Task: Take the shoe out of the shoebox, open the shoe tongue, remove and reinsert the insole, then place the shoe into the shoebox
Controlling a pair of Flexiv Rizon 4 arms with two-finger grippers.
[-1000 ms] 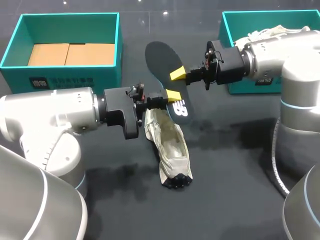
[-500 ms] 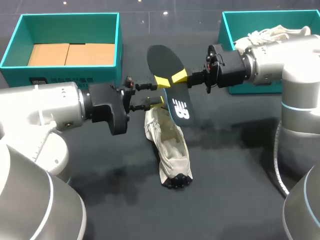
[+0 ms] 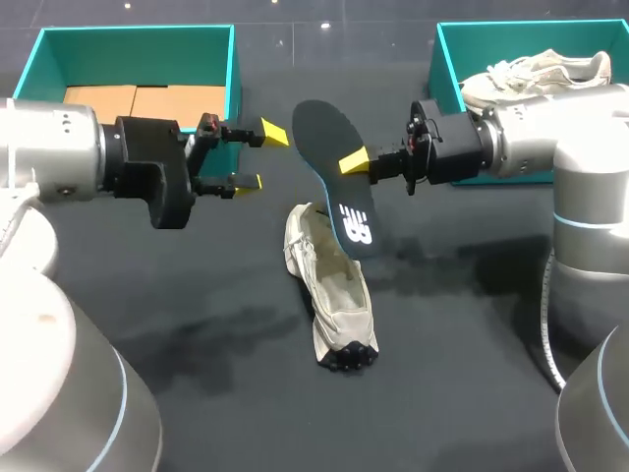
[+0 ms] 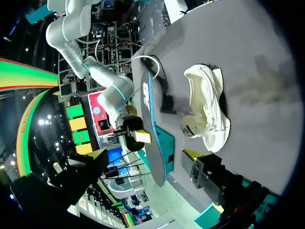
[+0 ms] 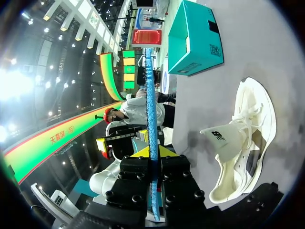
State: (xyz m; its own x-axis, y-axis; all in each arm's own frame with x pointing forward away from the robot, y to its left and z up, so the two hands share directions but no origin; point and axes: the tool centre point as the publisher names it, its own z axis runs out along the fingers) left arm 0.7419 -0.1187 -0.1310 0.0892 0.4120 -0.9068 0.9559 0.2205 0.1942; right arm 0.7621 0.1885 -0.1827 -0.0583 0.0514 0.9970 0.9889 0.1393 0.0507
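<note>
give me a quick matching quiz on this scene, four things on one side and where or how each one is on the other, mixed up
Things:
1. insole
2. shoe
3. left gripper
4. shoebox by the left arm

States:
a. open, holding nothing
b. lying on the table
c. pinched in the right gripper, above the table
d. has only cardboard inside

Pairs: 1-c, 2-b, 3-a, 4-d

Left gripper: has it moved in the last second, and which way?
Yes. The left gripper has drawn back from the insole toward the left shoebox, and now stands open, clear of the insole.
</note>
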